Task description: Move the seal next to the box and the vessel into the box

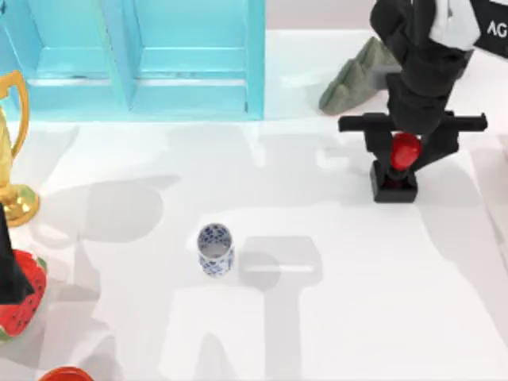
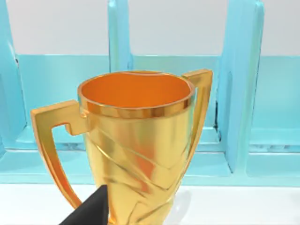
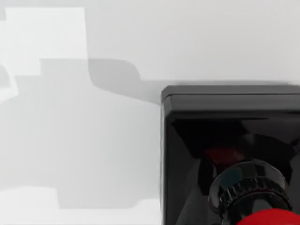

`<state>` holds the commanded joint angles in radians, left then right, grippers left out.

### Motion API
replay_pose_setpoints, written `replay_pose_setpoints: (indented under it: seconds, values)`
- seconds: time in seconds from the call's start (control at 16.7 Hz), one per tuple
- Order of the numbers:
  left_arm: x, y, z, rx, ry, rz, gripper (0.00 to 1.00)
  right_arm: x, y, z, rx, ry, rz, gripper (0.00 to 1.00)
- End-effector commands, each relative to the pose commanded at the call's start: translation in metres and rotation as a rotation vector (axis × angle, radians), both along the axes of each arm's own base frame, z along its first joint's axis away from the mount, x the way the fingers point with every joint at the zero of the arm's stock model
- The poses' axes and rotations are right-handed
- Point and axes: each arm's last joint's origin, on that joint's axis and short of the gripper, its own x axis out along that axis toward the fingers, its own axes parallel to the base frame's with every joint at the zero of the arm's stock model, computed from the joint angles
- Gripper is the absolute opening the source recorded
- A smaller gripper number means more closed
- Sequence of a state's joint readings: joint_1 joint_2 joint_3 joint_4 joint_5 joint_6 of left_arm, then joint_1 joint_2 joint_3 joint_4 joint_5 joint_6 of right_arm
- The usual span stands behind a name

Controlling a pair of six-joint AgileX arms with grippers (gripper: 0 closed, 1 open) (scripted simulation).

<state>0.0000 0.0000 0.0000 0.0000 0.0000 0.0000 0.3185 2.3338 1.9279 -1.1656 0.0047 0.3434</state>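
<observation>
Top view: my right hand [image 1: 406, 151] sits at the counter's right rear, directly over the seal [image 1: 394, 179]. The red knob shows between the hand's black fingers, which stand just beside it on either side; whether they are pressing it I cannot tell. The seal's black square base rests on the counter [image 1: 333, 317], well right of the box [image 1: 135, 55].

Right wrist view: the seal [image 3: 229, 154] is close under the camera, black block flat on the white counter [image 3: 93, 140], ribbed dark collar and a sliver of red knob at the edge.

Outward from there, a grey-green rock-like piece [image 1: 353, 79] lies just behind and left of the hand, near the box's right wall. The box is turquoise, divided into compartments, along the counter's rear left.

The vessel [image 1: 215, 249], white with blue pattern, stands upright and open-mouthed near the counter's centre, well apart from both the seal and the box.

At the left edge: golden trophy [image 1: 12, 151], and a watermelon-patterned object [image 1: 24, 305] partly under my left arm.

Left wrist view: the trophy [image 2: 136, 140] looms close, box [image 2: 243, 93] behind it, and a dark tip of my left hand [image 2: 91, 211] shows; its state I cannot tell.
</observation>
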Motion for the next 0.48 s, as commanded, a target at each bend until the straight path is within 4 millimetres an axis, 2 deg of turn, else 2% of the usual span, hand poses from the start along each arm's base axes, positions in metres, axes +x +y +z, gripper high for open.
replay_pose_setpoints:
  seconds: [0.18, 0.48]
  values:
    - [0.000, 0.000, 0.000, 0.000, 0.000, 0.000, 1.00, 0.004, -0.014, 0.015, 0.003, -0.009, 0.001, 0.00]
    - [0.000, 0.000, 0.000, 0.000, 0.000, 0.000, 1.00, 0.003, -0.078, 0.078, -0.002, 0.012, -0.001, 0.00]
